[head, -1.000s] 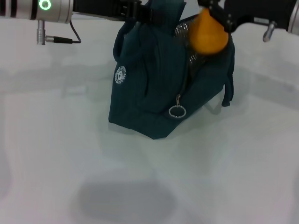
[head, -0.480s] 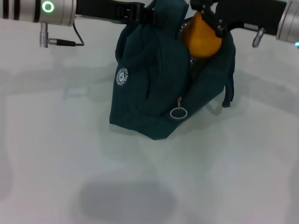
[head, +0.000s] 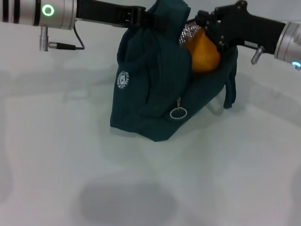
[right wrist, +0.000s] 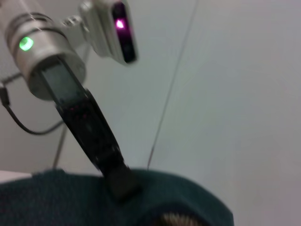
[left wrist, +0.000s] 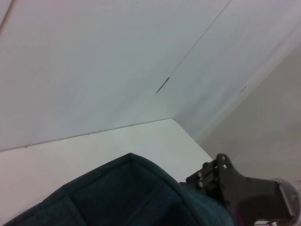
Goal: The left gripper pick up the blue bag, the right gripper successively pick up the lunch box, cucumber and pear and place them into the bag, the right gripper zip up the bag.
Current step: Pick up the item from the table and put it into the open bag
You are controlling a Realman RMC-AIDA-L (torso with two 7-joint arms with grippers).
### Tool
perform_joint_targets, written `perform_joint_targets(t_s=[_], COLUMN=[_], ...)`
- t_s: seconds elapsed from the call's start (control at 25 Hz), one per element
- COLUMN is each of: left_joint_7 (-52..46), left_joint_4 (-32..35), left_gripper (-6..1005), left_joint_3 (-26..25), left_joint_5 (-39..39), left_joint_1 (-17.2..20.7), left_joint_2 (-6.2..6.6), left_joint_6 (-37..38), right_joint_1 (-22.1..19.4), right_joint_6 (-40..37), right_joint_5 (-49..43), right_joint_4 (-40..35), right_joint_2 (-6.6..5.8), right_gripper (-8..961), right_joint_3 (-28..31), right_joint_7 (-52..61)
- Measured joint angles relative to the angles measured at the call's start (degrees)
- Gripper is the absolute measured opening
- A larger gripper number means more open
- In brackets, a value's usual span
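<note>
My right gripper [head: 210, 29], the black two-finger pincer on the arm reaching in from the right, was clenched on the orange-yellow squat pear [head: 203, 49], its fingers pinching the fruit's upper part. The pear sat low in the open mouth of the bag, its lower half sunk behind the fabric edge and a patch of crinkled silver foil lining [head: 189, 32] showing just beside it.

My left gripper [head: 143, 16], the black pincer on the silver cylindrical wrist with the green ring light, reached in from the left and was clamped on the top of the dark teal fabric lunch bag [head: 155, 89], holding its upper edge up. In the right wrist view that same left gripper [right wrist: 120, 181] met the teal fabric at its tip.

The bag stood on the white table [head: 70, 155], with its small round white logo [head: 122, 78] facing my left and the metal ring zip pull [head: 178, 112] hanging low on the near face, the zip open above it. One strap handle [head: 229, 92] drooped down the bag's right side. I could not see the lunch box or the cucumber anywhere.
</note>
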Motion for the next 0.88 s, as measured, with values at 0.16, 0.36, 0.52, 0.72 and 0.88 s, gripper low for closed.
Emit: perform_joint_targets(t_s=[0.16,0.36,0.52,0.72,0.88], left_joint_7=[0.1,0.1,0.1,0.1,0.0], left_joint_4=[0.0,0.0,0.0,0.0,0.0], left_gripper=[40,40,40,40,40], left_joint_3=[0.0,0.0,-0.1,-0.3,-0.4], left_joint_5=[-0.3,-0.4,-0.5,-0.5,-0.5], left_joint_1=[0.1,0.2,0.2,0.3,0.3], left_joint_2=[-0.04,-0.05,-0.05,0.01,0.18], left_joint_6=[0.3,0.6,0.6,0.7,0.7], right_joint_1=[-0.3,-0.6,-0.7,-0.9,-2.0], right_joint_6=[1.3,2.5,3.5,4.2,3.5], right_joint_5=[0.7,0.3,0.2,0.2,0.1], right_joint_4=[2.5,3.4,2.8,0.2,-2.6], right_joint_2=[0.02,-0.01,-0.24,-0.6,-0.75], right_gripper=[37,37,37,38,39], right_joint_3=[-0.2,-0.9,-3.8,-6.3,-6.6], right_joint_7=[0.3,2.9,7.1,15.7,20.0])
